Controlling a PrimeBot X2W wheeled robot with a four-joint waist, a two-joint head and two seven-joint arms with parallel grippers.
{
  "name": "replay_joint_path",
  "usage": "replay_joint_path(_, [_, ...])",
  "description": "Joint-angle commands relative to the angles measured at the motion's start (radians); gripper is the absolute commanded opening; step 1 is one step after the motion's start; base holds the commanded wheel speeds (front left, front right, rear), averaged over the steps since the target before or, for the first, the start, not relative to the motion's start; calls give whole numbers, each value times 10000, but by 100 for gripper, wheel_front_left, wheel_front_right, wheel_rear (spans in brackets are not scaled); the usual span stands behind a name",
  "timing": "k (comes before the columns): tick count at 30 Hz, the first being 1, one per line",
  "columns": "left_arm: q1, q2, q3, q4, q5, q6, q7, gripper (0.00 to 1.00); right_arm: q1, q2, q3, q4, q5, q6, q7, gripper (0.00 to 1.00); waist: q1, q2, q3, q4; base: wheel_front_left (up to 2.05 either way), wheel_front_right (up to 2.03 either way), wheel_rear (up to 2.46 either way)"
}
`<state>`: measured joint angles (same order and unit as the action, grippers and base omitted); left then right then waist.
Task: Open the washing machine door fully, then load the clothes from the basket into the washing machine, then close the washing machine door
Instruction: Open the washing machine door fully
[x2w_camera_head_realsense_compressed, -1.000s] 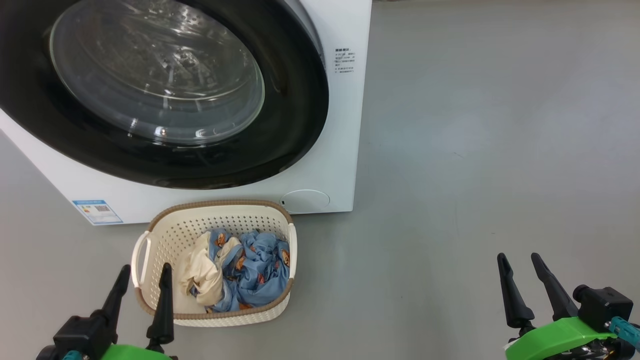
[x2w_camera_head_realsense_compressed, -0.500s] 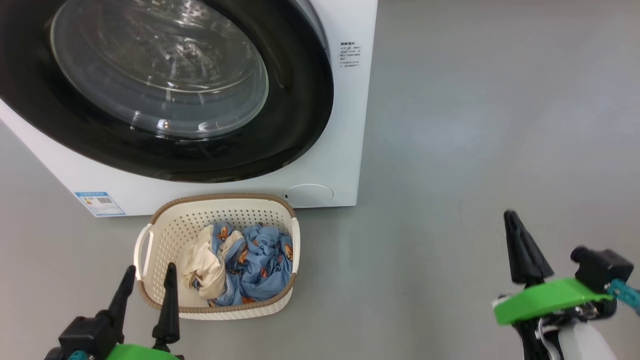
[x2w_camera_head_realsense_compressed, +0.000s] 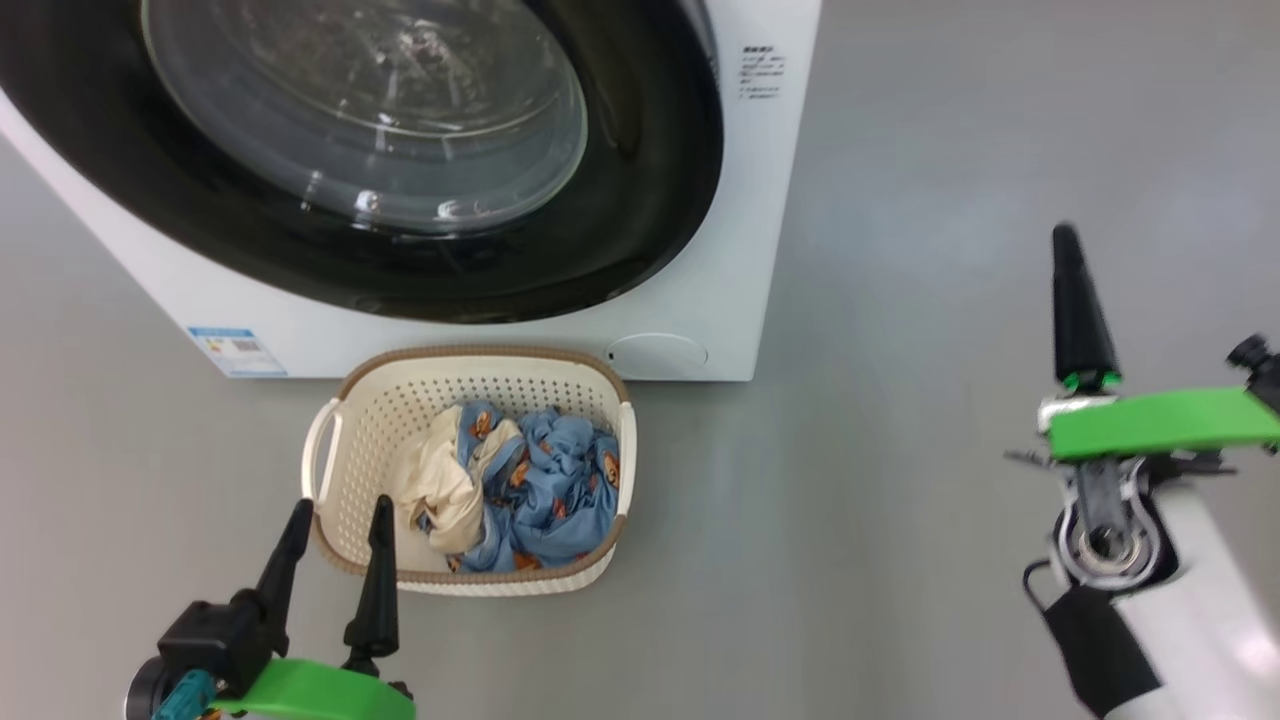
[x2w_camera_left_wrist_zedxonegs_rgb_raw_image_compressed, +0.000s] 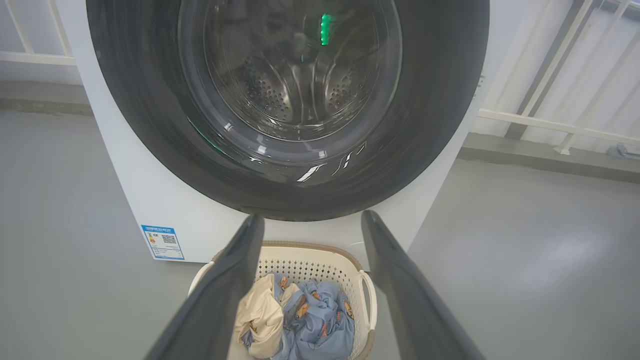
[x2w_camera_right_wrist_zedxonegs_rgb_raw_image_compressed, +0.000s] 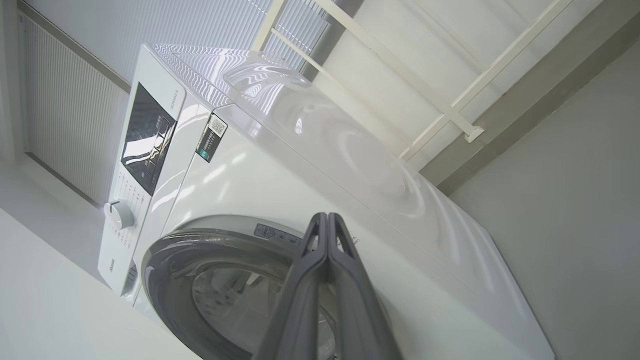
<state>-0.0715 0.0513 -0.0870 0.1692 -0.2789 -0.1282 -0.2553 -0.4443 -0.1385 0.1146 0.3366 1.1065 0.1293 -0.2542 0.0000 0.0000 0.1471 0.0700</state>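
Left claw (x2w_camera_head_realsense_compressed: 340, 510): low at the left, fingers spread wide, pointing forward, empty.
Right claw (x2w_camera_head_realsense_compressed: 1066, 245): higher at the right, fingers pressed together into one spike, empty.
Right forearm (x2w_camera_head_realsense_compressed: 1200, 600): pale, slanting in from the lower right corner.
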Motion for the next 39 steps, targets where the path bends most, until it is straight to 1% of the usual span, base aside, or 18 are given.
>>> replay_joint_path(1, [-412, 116, 272, -200, -82, -25, -65, 100, -405, -175, 354, -292, 593, 14, 14, 0, 0, 0, 310, 283, 0, 0, 0])
replay_joint_path(2, [-471, 102, 232, -202, -101, -25, -65, 100, -589, -353, 451, -375, 1207, 14, 117, 0, 0, 0, 408, 359, 0, 0, 0])
replay_joint_path(4, [-589, 76, 157, -201, -142, -25, -65, 100, -890, -688, 702, -569, 2367, 14, 691, 0, 0, 0, 604, 498, 0, 0, 0])
replay_joint_path(5, [-653, 65, 115, -205, -163, -25, -65, 100, -1049, -902, 767, -659, 2777, 14, 932, 0, 0, 0, 706, 566, 0, 0, 0])
replay_joint_path(7, [-780, 46, 22, -215, -200, -25, -65, 100, -1361, -1230, 891, -842, 3515, 14, 1476, 0, 0, 0, 902, 695, 0, 0, 0])
replay_joint_path(10, [-950, 24, -83, -254, -254, -25, -65, 100, -1872, -1679, 1086, -911, 4046, 14, 2188, 0, 0, 0, 1201, 847, 0, 0, 0])
replay_joint_path(16, [-1287, 1, -272, -356, -310, -25, -65, 100, -2889, -2299, 1604, -1072, 4471, 14, 3542, 0, 0, 0, 1800, 1101, 0, 0, 0])
replay_joint_path(22, [-1656, -7, -510, -472, -448, -25, -65, 100, -3759, -2611, 1506, -936, 5044, 14, 4717, 0, 0, 0, 2366, 1366, 0, 0, 0])
replay_joint_path(31, [-2024, -9, -860, -555, -750, -25, -65, 100, -5099, -2732, 960, -109, 5774, 14, 6489, 0, 0, 0, 3050, 1751, 0, 0, 0])
replay_joint_path(36, [-2216, -9, -1032, -643, -924, -25, -65, 100, -5901, -2736, 863, 418, 5848, 14, 7371, 0, 0, 0, 3446, 1969, 0, 0, 0])
replay_joint_path(39, [-2287, -10, -1082, -663, -996, -25, -65, 100, -6203, -2723, 902, 621, 5783, 14, 7647, 0, 0, 0, 3596, 2046, 0, 0, 0])
